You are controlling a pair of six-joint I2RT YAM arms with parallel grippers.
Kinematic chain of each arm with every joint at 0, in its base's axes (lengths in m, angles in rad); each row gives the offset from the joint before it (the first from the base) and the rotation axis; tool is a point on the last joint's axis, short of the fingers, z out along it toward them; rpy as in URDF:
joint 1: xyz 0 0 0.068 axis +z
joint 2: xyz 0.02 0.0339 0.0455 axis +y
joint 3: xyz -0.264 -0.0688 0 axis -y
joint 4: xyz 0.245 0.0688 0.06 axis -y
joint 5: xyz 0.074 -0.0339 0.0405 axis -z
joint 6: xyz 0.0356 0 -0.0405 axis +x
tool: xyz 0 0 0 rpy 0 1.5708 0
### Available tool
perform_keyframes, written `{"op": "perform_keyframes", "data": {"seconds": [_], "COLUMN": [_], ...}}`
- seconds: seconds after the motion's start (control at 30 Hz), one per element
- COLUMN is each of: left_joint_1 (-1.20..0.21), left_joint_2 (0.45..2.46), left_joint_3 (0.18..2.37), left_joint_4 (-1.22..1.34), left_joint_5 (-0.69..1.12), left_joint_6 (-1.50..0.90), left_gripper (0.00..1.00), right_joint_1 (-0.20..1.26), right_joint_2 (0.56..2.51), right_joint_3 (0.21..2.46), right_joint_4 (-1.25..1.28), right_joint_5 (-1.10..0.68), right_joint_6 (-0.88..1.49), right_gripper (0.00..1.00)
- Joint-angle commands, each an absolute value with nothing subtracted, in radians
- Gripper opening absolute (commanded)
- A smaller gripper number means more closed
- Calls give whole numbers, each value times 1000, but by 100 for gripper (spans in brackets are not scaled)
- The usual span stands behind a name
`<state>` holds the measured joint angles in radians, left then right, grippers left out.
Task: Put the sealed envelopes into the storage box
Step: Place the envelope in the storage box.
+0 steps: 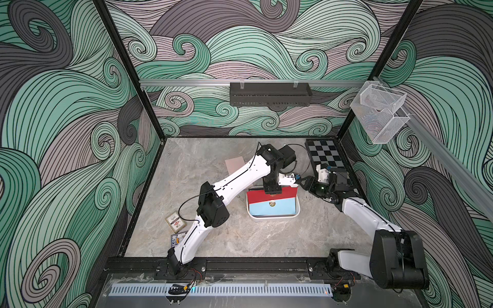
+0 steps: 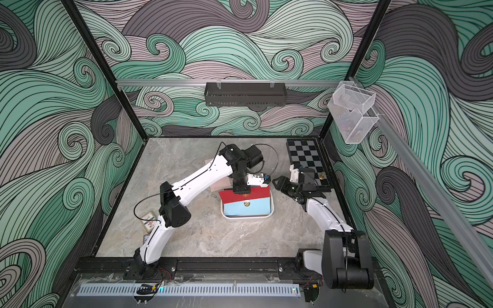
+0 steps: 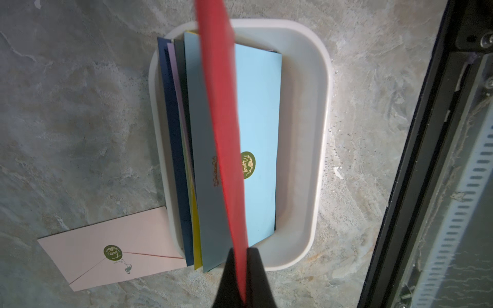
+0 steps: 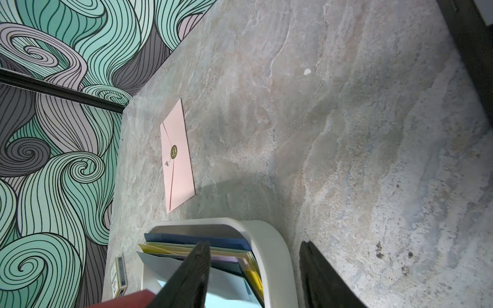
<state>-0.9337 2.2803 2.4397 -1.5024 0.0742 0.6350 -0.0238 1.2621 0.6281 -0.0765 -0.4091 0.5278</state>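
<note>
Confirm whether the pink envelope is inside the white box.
No: the pink envelope lies flat on the table beside the white box.

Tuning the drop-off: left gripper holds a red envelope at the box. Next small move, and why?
Probably lower the left gripper slightly, then open it: it is shut on the red envelope, held on edge over the white box beside the light blue envelope, apparently not seated yet.

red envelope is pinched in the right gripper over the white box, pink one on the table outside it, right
No: the left gripper pinches the red envelope, as the left wrist view shows. It is over the white box, and the pink envelope lies on the table outside it.
</note>
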Motion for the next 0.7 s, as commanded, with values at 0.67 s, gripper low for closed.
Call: {"op": "perform_keyframes", "data": {"seconds": [0.67], "left_joint_1": [-946], "left_joint_2": [2369], "left_joint_3": [2415], "left_joint_4": [-1498], "left_joint_5": [24], "left_joint_6": [669], "left_gripper": [29], "right_joint_1": [-38], "right_joint_2": [1265], "right_joint_3": [648], "right_joint_4": [-65], "right_joint_5": [-440], "right_joint_6": [525], "right_gripper": [59]}}
